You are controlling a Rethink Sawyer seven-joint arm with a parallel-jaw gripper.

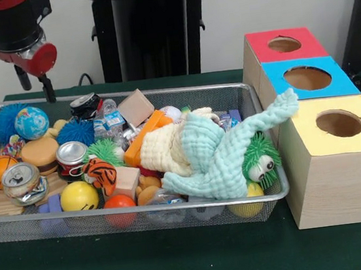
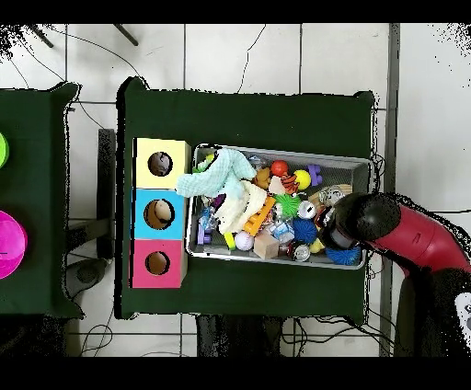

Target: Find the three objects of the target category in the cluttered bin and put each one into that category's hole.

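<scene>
Wire bin (image 1: 276, 192) sat centre frame, crammed with toys; mint cloth (image 1: 225, 152) spilled over its right rim toward the yellow box (image 1: 330, 176). Gripper (image 1: 41, 81) hung upper left above the far corner; opening and load unclear. Still searching, apparently; next, descend onto a target.

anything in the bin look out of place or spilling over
Yes: the mint green cloth is not fully inside the cluttered bin. One end trails over the rim at the box end and rests against the yellow-topped box. In the overhead view it reaches toward that box's hole. Nothing else has spilled out.
</scene>
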